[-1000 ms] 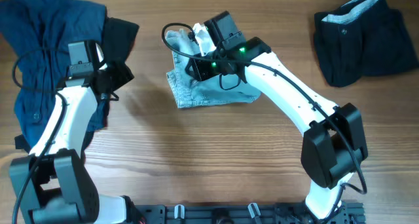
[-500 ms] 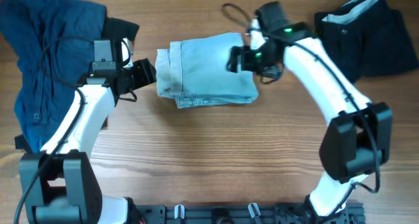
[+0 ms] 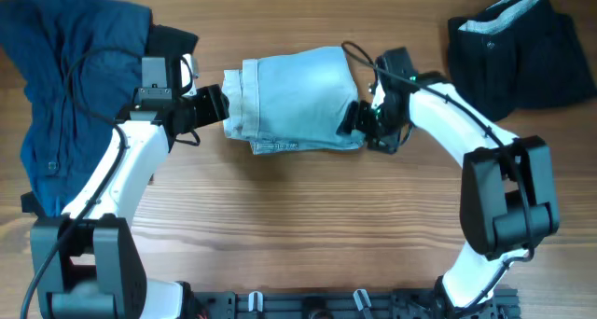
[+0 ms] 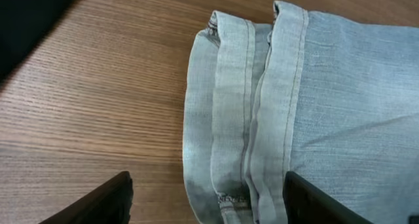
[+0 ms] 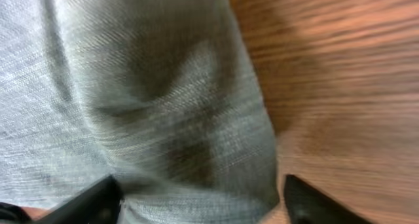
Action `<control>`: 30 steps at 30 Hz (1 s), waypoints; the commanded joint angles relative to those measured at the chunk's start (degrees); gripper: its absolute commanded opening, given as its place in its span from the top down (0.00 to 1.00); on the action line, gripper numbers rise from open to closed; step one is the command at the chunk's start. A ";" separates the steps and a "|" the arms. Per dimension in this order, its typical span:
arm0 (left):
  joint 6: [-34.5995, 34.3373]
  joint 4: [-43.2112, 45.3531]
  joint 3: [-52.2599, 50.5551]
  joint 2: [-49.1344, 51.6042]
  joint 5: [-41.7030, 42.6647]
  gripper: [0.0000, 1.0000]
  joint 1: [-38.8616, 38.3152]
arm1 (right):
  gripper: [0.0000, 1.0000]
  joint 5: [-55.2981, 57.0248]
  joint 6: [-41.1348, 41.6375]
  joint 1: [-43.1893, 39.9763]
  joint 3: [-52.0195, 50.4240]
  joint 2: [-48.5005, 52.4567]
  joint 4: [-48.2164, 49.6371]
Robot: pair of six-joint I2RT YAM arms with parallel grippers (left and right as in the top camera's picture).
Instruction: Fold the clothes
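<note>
Presently: pale-blue folded denim shorts [image 3: 298, 90], flanked by left pincer [image 3: 214, 105] and right pincer [image 3: 360, 123], both spread; fold possibly undone if cuffs [image 4: 258, 106] snagged.

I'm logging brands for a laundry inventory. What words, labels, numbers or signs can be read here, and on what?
None can be read.
The denim shorts show only stitching and cuffed hems, no tag.
The black garment has a pale strip at its waistband, too small to tell whether anything is printed there.
The navy garment and the table bear no text.
</note>
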 commanded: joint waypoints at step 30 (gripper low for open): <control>1.40 0.57 -0.24 -0.52 0.70 0.28 -0.20 | 0.00 9.66 21.46 3.96 -2.82 -2.62 22.10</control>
